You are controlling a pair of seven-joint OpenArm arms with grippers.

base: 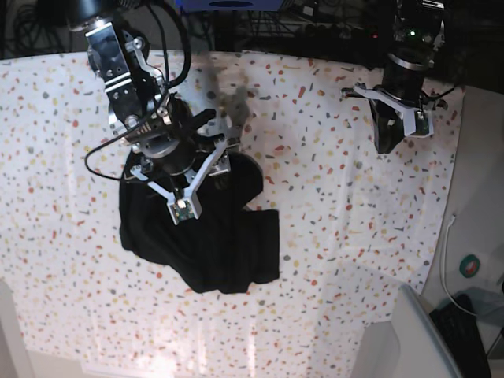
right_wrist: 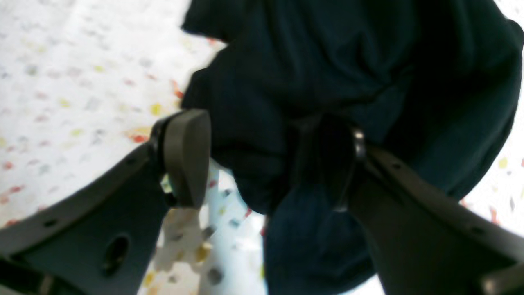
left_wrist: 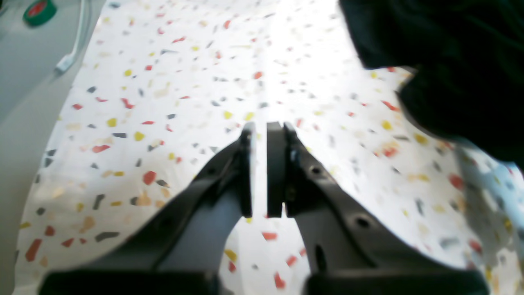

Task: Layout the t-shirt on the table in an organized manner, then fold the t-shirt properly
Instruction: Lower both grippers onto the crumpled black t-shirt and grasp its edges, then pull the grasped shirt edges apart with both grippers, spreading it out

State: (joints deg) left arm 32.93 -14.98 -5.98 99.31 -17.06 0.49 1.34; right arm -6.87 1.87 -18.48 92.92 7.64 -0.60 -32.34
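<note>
From the left wrist camera I see a green roll of tape [left_wrist: 39,11] with a red centre, far ahead and to the left of the jaws of the left gripper [left_wrist: 262,126]. It lies on the plain grey table top. A white cable [left_wrist: 75,45] runs just to the right of the roll, closer to the jaws but still well off to their left, and ends in a small white plug. In my base view a tangle of dark cables [base: 260,24] sits beyond both sets of jaws, and a pale grey panel [base: 409,339] stands well short of them at the near corner.
</note>
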